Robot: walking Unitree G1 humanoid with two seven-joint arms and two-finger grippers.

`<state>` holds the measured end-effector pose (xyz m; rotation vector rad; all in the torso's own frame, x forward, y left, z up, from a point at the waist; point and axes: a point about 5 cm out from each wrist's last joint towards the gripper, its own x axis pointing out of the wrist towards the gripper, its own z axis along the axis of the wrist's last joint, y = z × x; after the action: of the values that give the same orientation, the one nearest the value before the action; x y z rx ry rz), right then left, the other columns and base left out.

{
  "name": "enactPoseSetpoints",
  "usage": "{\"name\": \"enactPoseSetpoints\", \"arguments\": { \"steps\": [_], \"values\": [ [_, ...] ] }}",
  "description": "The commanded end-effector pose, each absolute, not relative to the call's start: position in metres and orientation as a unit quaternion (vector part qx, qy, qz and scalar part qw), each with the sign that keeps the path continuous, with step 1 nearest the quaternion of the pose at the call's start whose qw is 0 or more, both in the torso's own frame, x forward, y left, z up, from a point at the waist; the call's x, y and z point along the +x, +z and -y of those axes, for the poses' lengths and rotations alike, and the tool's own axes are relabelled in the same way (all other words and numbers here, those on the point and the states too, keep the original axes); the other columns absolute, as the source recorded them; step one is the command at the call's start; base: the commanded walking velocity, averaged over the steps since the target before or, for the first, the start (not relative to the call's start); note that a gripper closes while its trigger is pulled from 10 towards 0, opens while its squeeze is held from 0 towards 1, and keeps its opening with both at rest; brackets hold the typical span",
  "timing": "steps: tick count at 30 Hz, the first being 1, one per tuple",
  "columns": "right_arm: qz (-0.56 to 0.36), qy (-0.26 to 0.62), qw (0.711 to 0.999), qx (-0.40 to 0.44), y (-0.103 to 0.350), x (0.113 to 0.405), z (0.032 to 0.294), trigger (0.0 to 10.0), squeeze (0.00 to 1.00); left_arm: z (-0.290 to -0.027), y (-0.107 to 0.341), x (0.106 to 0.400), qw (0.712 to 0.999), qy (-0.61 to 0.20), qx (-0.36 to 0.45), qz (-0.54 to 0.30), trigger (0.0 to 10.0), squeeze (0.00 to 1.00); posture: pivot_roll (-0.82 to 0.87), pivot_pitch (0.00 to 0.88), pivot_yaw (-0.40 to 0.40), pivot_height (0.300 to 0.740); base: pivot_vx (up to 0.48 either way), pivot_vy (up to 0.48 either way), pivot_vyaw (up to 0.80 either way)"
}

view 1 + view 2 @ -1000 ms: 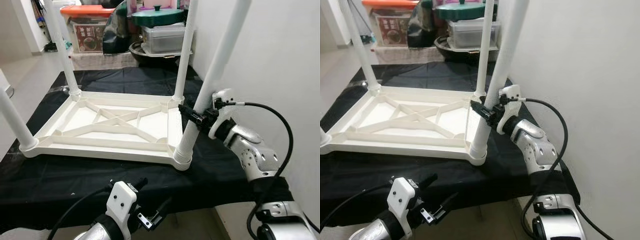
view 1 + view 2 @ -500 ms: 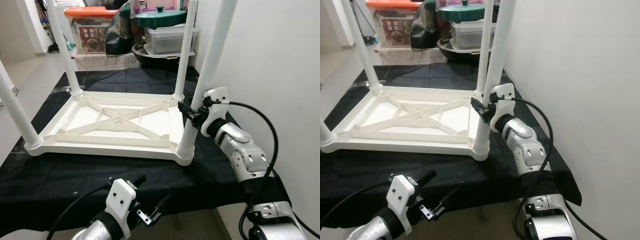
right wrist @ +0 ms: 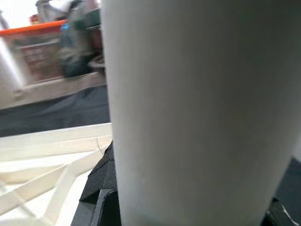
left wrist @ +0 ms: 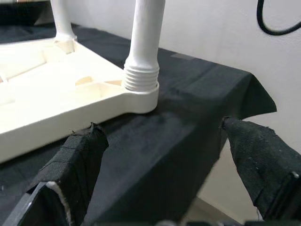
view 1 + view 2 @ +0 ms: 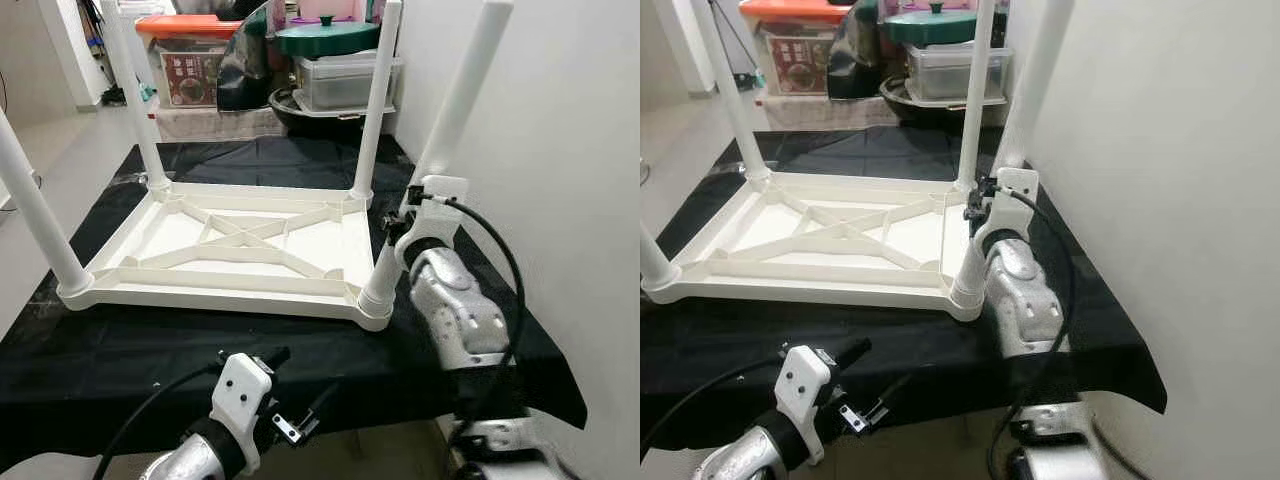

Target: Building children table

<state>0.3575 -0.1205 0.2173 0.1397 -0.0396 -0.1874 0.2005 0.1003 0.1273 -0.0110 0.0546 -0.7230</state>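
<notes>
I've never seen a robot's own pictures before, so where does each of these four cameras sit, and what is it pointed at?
Left eye view: head camera, looking down at the upturned white table on the black cloth; both arms show.
Right eye view: the head's other eye, same scene.
Left wrist view: looks along the left gripper, open, toward the near leg.
Right wrist view: pressed close to that leg, right gripper at it.
Shared: all show the near leg.

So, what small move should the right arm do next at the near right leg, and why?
Probably keep turning the near right leg to screw it down. The right gripper is around it low on the post, the leg leans toward the wall, unlike the far right leg, and thread ridges show above its socket. The left gripper hangs idle, fingers apart.
</notes>
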Motion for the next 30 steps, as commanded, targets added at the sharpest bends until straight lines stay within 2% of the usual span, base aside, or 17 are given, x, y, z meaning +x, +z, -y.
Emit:
{"name": "enactPoseSetpoints", "arguments": {
  "steps": [1,4,6,9,14,17,20,25,28,30],
  "values": [
    [-0.039,-0.177,0.983,0.017,0.184,0.353,0.139,10.0,0.00,-0.102,0.125,0.202,0.938,-0.347,-0.002,-0.028,10.0,0.00,0.05,0.051,-0.021,0.740,0.000,0.000,0.00],
    [-0.028,-0.203,0.979,0.003,0.186,0.351,0.132,10.0,0.00,-0.103,0.125,0.203,0.938,-0.345,-0.001,-0.027,10.0,0.00,0.05,0.051,-0.021,0.740,0.000,0.000,0.00],
    [-0.034,-0.261,0.964,-0.023,0.188,0.347,0.125,10.0,0.00,-0.104,0.125,0.204,0.939,-0.343,0.002,-0.026,10.0,0.00,0.05,0.052,-0.020,0.740,0.000,0.000,0.00],
    [-0.035,-0.274,0.961,-0.024,0.189,0.346,0.121,10.0,0.00,-0.104,0.125,0.204,0.939,-0.343,0.003,-0.025,10.0,0.00,0.05,0.052,-0.020,0.740,0.000,0.000,0.00],
    [-0.075,-0.323,0.943,0.021,0.184,0.341,0.107,10.0,0.00,-0.103,0.125,0.205,0.939,-0.344,0.002,-0.024,10.0,0.00,0.05,0.050,-0.024,0.740,0.000,0.000,0.00],
    [-0.105,-0.323,0.939,0.045,0.178,0.340,0.100,10.0,0.00,-0.103,0.124,0.206,0.939,-0.344,0.002,-0.023,10.0,0.00,0.05,0.049,-0.026,0.740,0.000,0.000,0.00],
    [-0.125,-0.253,0.956,0.074,0.174,0.345,0.086,10.0,0.00,-0.102,0.124,0.206,0.939,-0.344,0.002,-0.023,10.0,0.00,0.05,0.048,-0.027,0.740,0.000,0.000,0.00],
    [-0.152,-0.195,0.967,0.056,0.167,0.352,0.087,10.0,0.00,-0.101,0.123,0.206,0.938,-0.345,0.002,-0.023,10.0,0.00,0.04,0.044,-0.027,0.740,0.000,0.000,0.00],
    [-0.138,-0.094,0.983,0.071,0.165,0.357,0.081,10.0,0.00,-0.102,0.123,0.206,0.939,-0.344,0.002,-0.022,10.0,0.00,0.04,0.041,-0.027,0.740,0.000,0.000,0.00],
    [-0.127,0.011,0.986,0.111,0.167,0.357,0.072,10.0,0.00,-0.102,0.123,0.206,0.939,-0.344,0.002,-0.022,10.0,0.00,0.04,0.037,-0.028,0.740,0.000,0.000,0.00]
  ]
}}
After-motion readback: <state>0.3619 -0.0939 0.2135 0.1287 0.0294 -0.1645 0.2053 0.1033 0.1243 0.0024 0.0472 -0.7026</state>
